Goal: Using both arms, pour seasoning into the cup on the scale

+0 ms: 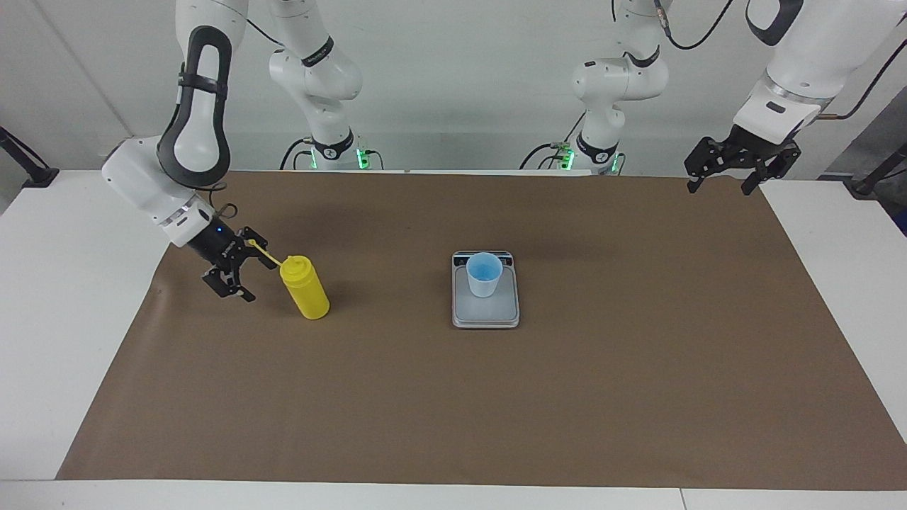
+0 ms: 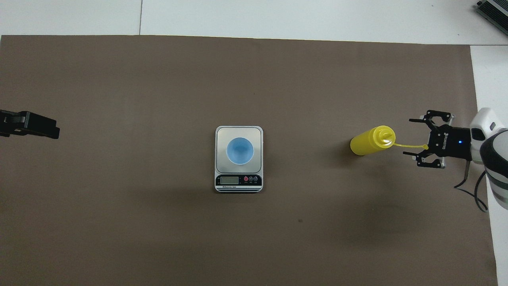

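The yellow seasoning bottle [image 1: 305, 289] [image 2: 371, 141] stands upright on the brown mat toward the right arm's end, its thin cap strap [image 2: 408, 145] sticking out toward my right gripper. My right gripper [image 1: 249, 269] [image 2: 412, 137] hovers low beside the bottle, open, with a clear gap to it and nothing held. The light blue cup [image 1: 484, 275] [image 2: 239, 151] stands on the silver-grey scale [image 1: 486, 314] [image 2: 220, 133] at mid-table. My left gripper [image 1: 718, 185] [image 2: 31, 125] waits, open and raised, over the middle of the mat's edge at the left arm's end.
A brown mat [image 1: 609, 397] covers most of the white table [image 1: 64, 297]. The scale's display strip [image 2: 238, 180] faces the robots. Both arm bases stand at the table's robot edge.
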Action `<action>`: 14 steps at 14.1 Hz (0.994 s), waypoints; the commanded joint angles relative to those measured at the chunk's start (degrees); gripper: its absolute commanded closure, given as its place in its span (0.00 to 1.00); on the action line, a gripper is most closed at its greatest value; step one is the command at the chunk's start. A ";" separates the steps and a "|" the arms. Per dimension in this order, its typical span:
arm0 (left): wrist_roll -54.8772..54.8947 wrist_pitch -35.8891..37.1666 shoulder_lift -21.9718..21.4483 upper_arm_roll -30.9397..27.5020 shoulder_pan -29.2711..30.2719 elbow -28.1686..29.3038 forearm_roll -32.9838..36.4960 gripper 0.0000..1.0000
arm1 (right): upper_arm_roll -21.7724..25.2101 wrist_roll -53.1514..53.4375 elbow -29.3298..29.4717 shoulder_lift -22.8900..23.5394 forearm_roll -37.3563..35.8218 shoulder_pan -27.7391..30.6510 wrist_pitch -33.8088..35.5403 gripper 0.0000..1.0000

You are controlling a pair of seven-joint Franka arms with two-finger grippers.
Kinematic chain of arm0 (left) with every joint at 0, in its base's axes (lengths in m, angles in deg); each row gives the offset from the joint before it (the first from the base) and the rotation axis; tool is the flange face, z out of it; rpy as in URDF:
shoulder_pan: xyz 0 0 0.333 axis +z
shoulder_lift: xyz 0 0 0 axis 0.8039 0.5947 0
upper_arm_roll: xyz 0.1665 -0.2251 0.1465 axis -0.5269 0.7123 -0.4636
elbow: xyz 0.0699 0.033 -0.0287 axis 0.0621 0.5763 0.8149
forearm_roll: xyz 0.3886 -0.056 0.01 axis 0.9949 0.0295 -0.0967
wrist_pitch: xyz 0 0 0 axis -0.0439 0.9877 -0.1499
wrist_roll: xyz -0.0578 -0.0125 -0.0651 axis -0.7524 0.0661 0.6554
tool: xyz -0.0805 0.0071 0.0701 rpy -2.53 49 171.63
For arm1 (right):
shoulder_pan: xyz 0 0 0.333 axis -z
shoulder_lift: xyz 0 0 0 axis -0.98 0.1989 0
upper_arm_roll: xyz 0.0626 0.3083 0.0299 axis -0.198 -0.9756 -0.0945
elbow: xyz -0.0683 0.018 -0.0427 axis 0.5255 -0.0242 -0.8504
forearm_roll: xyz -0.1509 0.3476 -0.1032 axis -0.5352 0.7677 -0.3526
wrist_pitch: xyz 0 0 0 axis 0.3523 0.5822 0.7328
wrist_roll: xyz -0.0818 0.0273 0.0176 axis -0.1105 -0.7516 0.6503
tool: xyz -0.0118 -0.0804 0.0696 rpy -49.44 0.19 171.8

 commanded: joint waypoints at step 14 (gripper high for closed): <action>0.21 0.80 -0.42 0.16 0.65 0.17 -0.79 0.00 | -2.02 90.41 16.32 -8.12 -40.40 -13.33 15.44 0.00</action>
